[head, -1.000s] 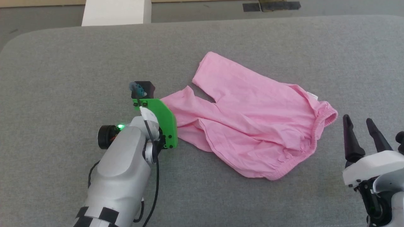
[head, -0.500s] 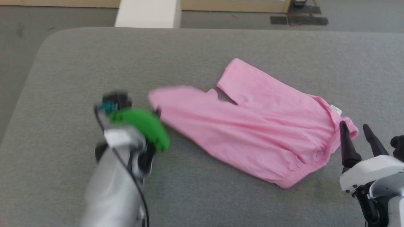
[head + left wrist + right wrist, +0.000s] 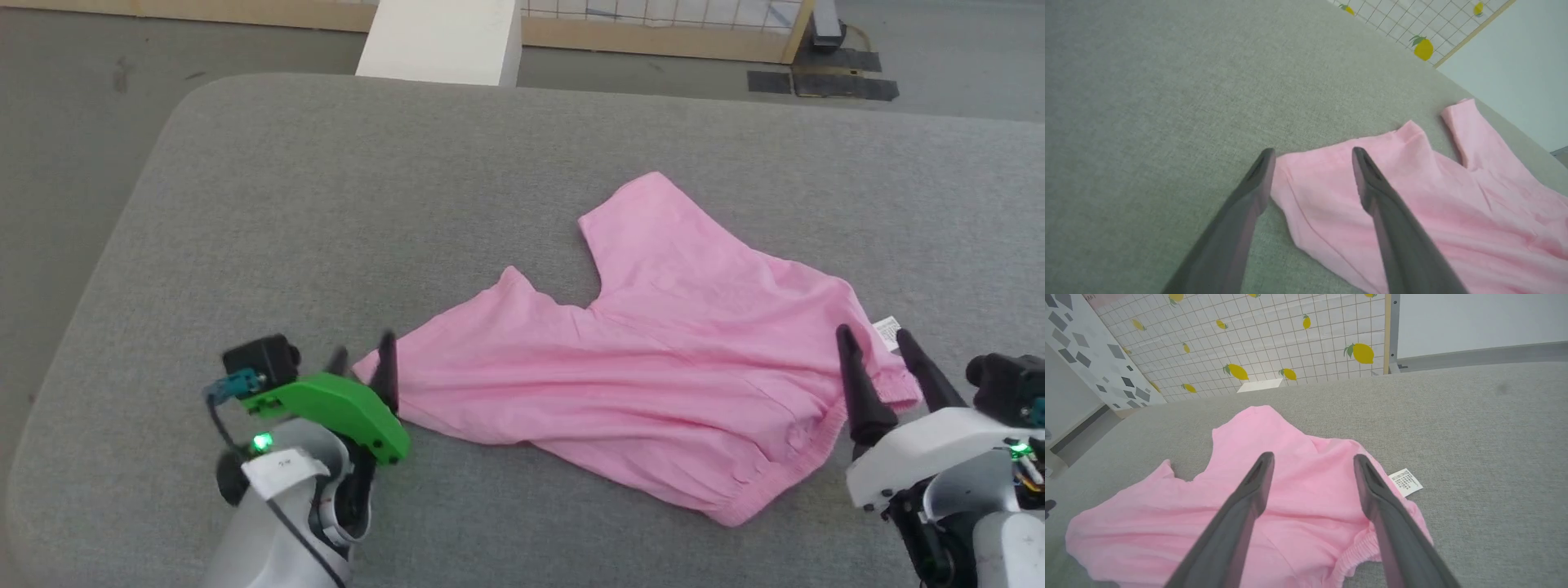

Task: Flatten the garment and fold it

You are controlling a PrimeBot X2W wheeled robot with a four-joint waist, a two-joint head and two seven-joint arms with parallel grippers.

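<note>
**Pink garment [image 3: 653, 384] spread on grey pad [image 3: 326, 204], both grippers wide**

Garment lies approx. centre-right of the pad, mostly flat w/ long soft creases running across it. Two leg-like ends: one points to the far side, the other stretches toward the robot's left. Gathered elastic edge sits at the robot's right and near side, ruffled. White label [image 3: 887, 331] pokes out past that edge, flat on the pad.

Left gripper [image 3: 363, 347]: fingers spread, nothing held. It sits at the hem of the left-pointing leg. In the left wrist view one tip is at the very edge of the hem and the other is over the pink cloth. Can't tell whether the tips touch the fabric. Green bracket [image 3: 335, 404] on that wrist, w/ a small green light below it.

Right gripper [image 3: 871, 332]: fingers also apart, nothing gripped. Tips are over the elastic end. In the right wrist view the label lies just beside the outer finger, and cloth shows between the two fingers. Contact w/ the cloth unclear.

White block [image 3: 441, 41] stands beyond the pad's far edge. Lemon-print grid panel [image 3: 1274, 339] stands behind it.
</note>
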